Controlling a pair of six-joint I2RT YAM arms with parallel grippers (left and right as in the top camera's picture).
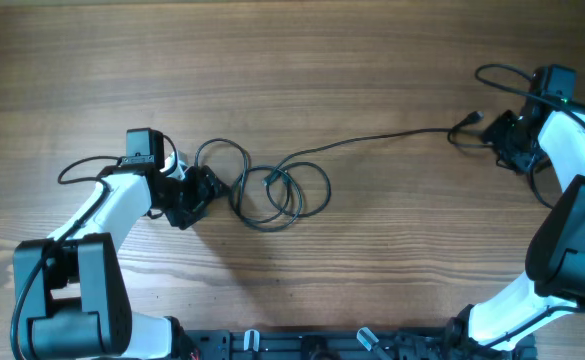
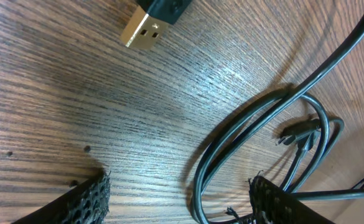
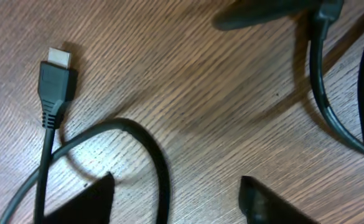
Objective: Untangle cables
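- Two white arms rise from the near edge of the wooden table [image 1: 302, 60]: the left arm [image 1: 92, 215] and the right arm [image 1: 572, 200].
- The left gripper [image 2: 182, 202] is low over the wood. Its two mesh-faced fingers [image 2: 85, 202] stand wide apart and clamp nothing. One looped cord passes just beside the right-hand finger.
- Just past those fingers lie the cables [image 1: 272, 190], a bundle of overlapping loops left of the table's middle. From above I cannot count how many separate cords make it up.
- In the left wrist view, two strands run side by side round one loop [image 2: 231, 143], and one small dark plug [image 2: 300, 134] lies against it.
- Farther out in that view, one gold-coloured plug [image 2: 143, 30] lies alone on the wood, apart from the loops.
- One long strand [image 1: 372, 140] leaves the bundle and runs across to the right gripper [image 3: 175, 202].
- That gripper's two fingers are parted. One thin cord [image 3: 160, 168] curves down between them, pinched by neither.
- Beyond them lies one silver-tipped plug [image 3: 56, 71], flat on the wood.
- Farthest out, two dark cords [image 3: 322, 93] cross the corner. I cannot tell whose they are.
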